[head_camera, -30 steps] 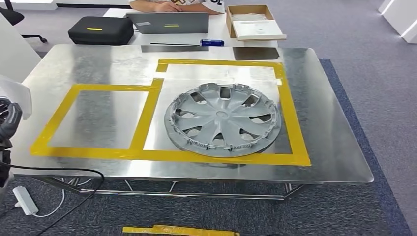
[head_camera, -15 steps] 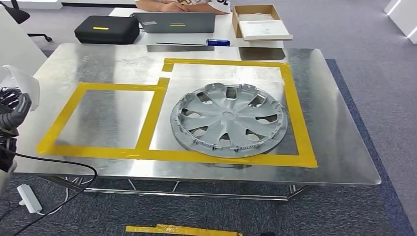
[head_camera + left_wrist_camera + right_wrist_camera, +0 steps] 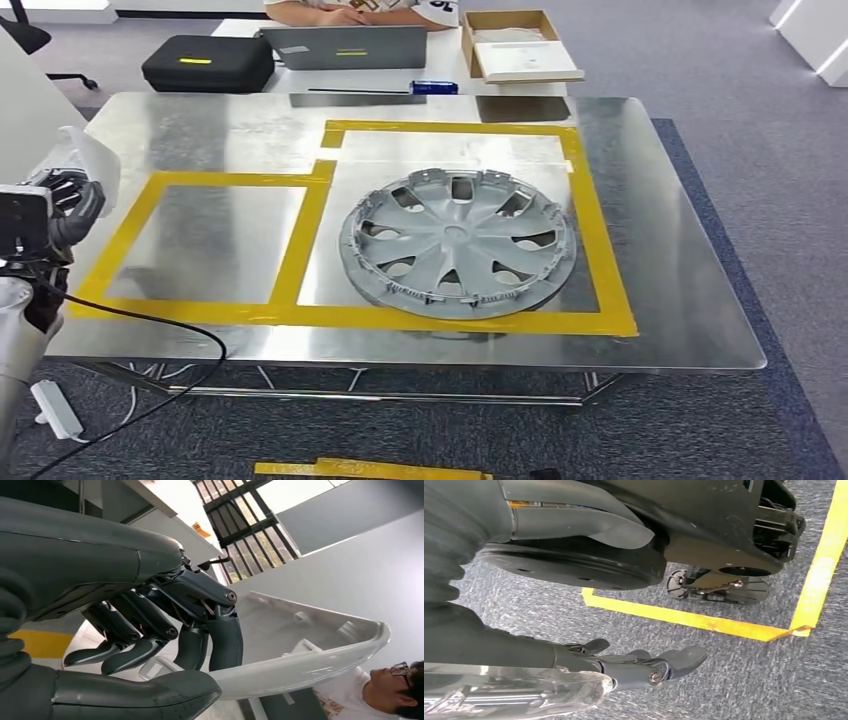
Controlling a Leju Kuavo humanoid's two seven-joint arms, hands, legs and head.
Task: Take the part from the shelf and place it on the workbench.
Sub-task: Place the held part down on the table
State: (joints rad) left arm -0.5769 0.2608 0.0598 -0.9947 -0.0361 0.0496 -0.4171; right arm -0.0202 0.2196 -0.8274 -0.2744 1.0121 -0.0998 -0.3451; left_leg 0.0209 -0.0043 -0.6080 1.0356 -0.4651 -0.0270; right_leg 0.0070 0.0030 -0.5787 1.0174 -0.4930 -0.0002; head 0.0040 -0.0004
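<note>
At table [image 3: 650,300] left edge, left hand [image 3: 60,205] grips white part [image 3: 310,650]; carry level over small taped square [image 3: 205,245], lower flat

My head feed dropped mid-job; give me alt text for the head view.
A grey plastic wheel cover lies flat inside the larger yellow tape outline on a shiny metal workbench. At the bench's left edge the robot's left hand holds a white plastic part.

No text, label or number is legible anywhere.
</note>
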